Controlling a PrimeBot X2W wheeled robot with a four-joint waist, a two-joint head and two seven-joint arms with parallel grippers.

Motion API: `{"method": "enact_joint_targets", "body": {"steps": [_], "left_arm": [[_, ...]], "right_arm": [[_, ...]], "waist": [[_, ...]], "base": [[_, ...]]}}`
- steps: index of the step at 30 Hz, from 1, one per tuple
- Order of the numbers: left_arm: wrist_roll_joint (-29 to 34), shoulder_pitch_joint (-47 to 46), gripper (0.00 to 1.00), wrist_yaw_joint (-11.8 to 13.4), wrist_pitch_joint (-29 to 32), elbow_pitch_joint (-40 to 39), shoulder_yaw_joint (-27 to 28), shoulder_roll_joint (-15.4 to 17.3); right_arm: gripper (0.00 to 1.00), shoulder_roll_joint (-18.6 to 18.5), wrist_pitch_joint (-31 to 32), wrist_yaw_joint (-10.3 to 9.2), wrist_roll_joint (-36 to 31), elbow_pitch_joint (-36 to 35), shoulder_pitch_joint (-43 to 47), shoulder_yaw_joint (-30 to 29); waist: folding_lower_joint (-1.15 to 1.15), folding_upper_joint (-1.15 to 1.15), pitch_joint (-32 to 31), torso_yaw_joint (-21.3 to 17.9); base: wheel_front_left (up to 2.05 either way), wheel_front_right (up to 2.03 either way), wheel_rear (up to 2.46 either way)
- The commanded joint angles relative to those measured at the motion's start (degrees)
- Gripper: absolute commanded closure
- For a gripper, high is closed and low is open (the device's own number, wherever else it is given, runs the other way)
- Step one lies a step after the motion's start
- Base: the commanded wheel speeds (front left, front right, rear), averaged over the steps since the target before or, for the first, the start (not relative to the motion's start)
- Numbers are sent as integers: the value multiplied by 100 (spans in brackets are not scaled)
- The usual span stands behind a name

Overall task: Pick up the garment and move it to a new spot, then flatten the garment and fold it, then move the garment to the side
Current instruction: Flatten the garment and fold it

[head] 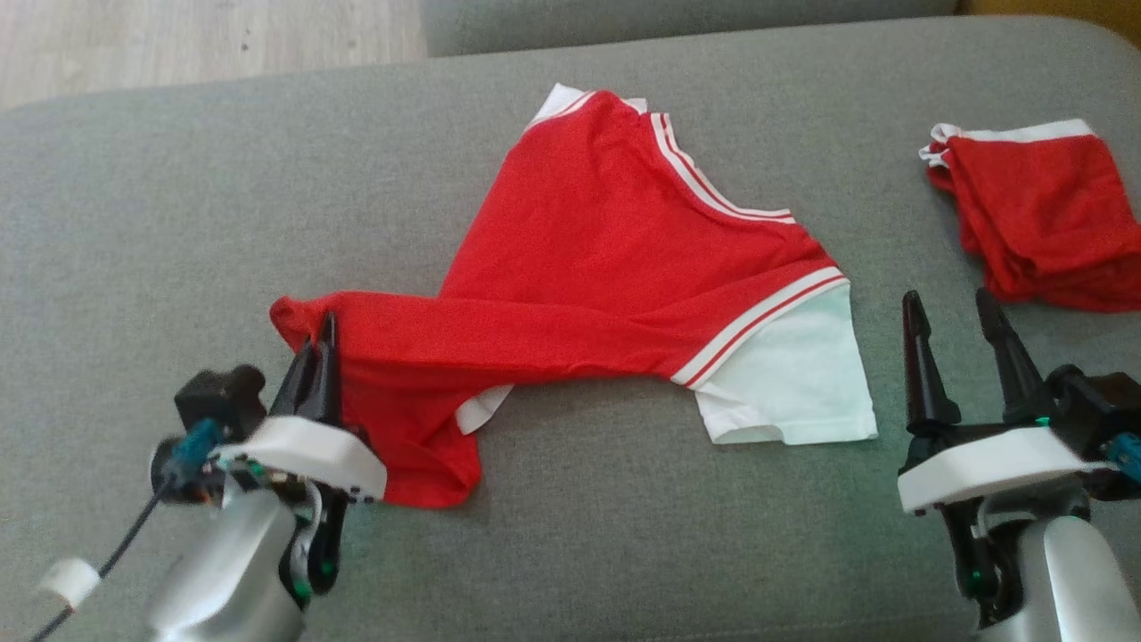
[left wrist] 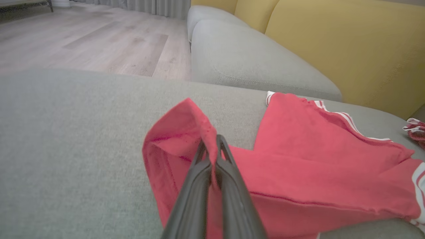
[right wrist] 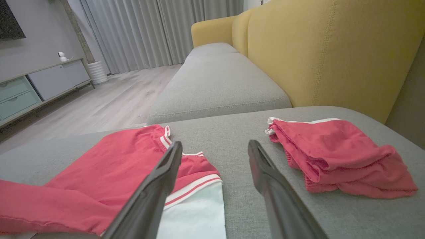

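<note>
Your left fingers (head: 314,374) are pinched tight on a fold of the red T-shirt (head: 606,241), right at its near-left corner. In the left wrist view the red cloth stands up in a little peak just past the tips, with both fingers (left wrist: 196,189) pressed together on it.

The rest of the shirt runs ahead and to the right of that grip, lying on the grey sofa cushion (head: 624,553). A long red band is folded across toward the pinch, and the body fans away to a far edge with red-and-white striped trim. A bit of white hem (head: 481,406) pokes out from under the band just right of your left fingers.

Your right fingers (head: 923,374) are spread wide with nothing between them, sitting over bare cushion. The shirt's white sleeve (head: 793,374) lies flat just to their left, its outer edge close but not touching. Ahead and to their right there's a folded red garment (head: 1043,214) with white trim. It sits apart from the shirt, with a strip of bare cushion between the two that lines up with the gap in your right fingers (right wrist: 149,196).

For room to move, you've got plenty of bare grey cushion left of the left fingers and on the near side of both pairs. Watch the far-left side though. The cushion's rounded edge drops off to the wooden floor (head: 205,40) there. Past the far edge there's a second grey seat cushion (right wrist: 215,86), and the yellow backrest (right wrist: 332,49) walls off the right beyond the folded garment.
</note>
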Motion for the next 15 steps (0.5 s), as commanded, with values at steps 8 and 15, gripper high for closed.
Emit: {"method": "enact_joint_targets", "body": {"steps": [8, 15], "left_arm": [[354, -1354, 100, 44, 116, -653, 71, 206], [481, -1684, 100, 62, 236, -1234, -128, 17]], "right_arm": [[0, -30, -72, 19, 82, -53, -33, 226], [0, -30, -85, 19, 97, -16, 76, 200]], "waist": [[0, 0, -354, -34], [0, 0, -524, -65]], "base": [[0, 0, 0], [0, 0, 0]]}}
